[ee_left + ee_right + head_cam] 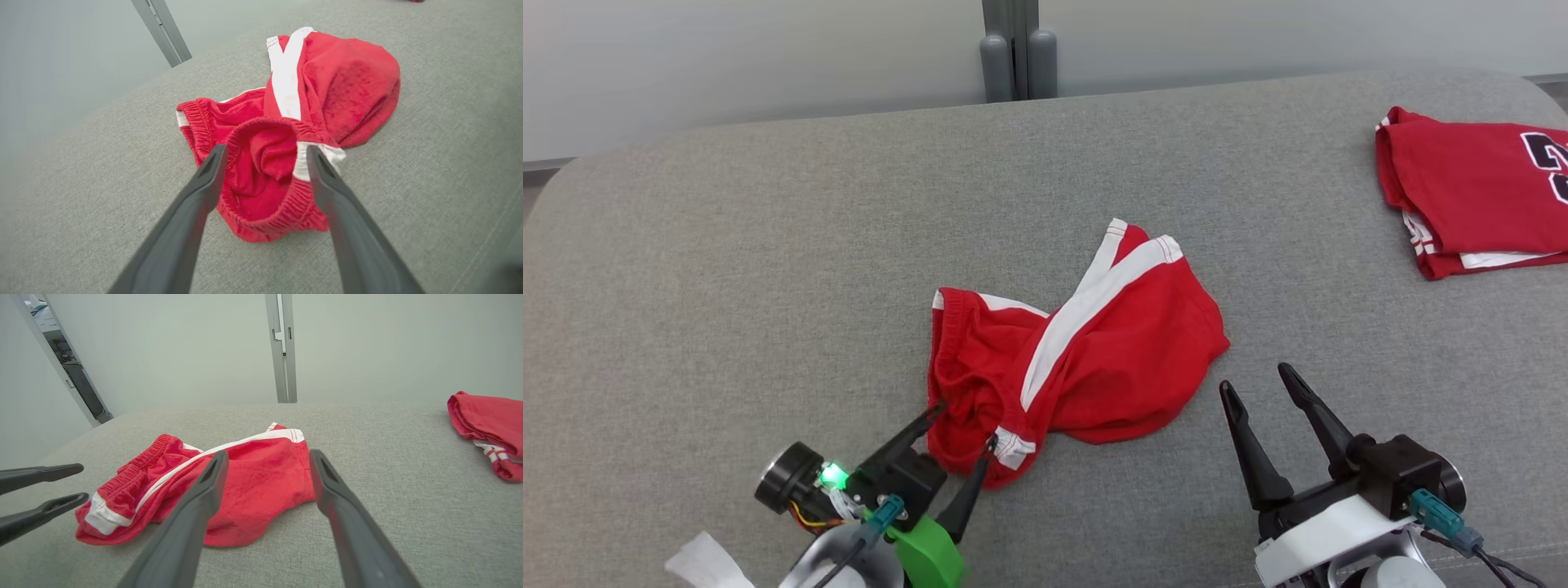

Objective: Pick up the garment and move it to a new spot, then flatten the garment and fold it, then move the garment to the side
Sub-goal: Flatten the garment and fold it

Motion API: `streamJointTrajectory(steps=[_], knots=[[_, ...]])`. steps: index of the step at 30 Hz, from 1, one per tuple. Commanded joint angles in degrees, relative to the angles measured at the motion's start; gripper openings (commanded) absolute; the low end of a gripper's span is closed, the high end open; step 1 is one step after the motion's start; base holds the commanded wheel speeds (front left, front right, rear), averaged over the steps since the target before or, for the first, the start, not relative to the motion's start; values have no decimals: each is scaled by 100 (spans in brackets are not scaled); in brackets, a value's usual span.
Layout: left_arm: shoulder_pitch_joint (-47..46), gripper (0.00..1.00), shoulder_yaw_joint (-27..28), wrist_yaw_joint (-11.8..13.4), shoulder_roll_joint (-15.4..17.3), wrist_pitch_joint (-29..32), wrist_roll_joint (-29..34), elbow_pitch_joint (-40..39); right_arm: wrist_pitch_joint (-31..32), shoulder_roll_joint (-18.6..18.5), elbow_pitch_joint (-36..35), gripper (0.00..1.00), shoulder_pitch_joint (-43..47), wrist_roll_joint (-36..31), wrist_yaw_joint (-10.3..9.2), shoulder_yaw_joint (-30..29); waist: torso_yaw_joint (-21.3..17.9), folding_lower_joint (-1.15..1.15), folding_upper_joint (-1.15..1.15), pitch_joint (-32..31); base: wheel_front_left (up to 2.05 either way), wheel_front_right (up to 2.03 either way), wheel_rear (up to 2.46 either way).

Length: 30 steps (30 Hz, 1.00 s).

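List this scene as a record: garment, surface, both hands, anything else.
garment: red shorts with white stripes, crumpled, not yet folded
surface: grey fabric cushion, shorts near its middle
left hand: open, tips flanking the waistband, gripping nothing
right hand: open, beside the shorts, holding nothing
other: folded red jersey at far right

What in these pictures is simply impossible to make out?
Head view: the folded red jersey runs off the right edge, cutting its black number short.
Head view: a white scrap at the bottom edge is mostly cut off; unidentifiable.
Left wrist view: whether the open left gripper touches the crumpled red shorts with white stripes; its own fingers hide the contact.
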Motion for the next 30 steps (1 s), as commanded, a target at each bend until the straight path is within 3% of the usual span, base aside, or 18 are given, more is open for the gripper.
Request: streamJointTrajectory(steps=[1, 8, 15, 19, 22, 26, 30], knots=[[-151, 100, -28, -67, 81, 83, 26, 9, 2, -23, -4, 100, -49, 10, 2, -4, -41, 0, 0, 57, 0, 0, 0], [-361, 100, -233, -449, 194, 552, -56, -40, 2, -8, -28, 100, -152, 4, 2, -38, -147, 0, 0, 224, 0, 0, 0], [-260, 99, -369, -591, 234, 864, -172, -338, 2, 12, -52, 100, -154, -25, 2, -111, -193, 0, 0, 297, 0, 0, 0], [-337, 75, -406, -543, 287, 991, -115, -404, 3, 37, -50, 100, -206, -37, 2, -97, -209, 0, 0, 344, 0, 0, 0], [-390, 29, -389, -510, 285, 1023, -131, -421, 2, 46, -66, 100, -244, -32, 2, -91, -212, 0, 0, 381, 0, 0, 0], [-375, 0, -369, -536, 320, 1097, -255, -461, 2, 51, -61, 100, -237, -29, 2, -119, -182, 0, 0, 400, 0, 0, 0], [-237, 0, -359, -592, 373, 1269, -452, -626, 2, 52, -37, 100, -174, -33, 2, -157, -129, 0, 0, 371, 0, 0, 0]])
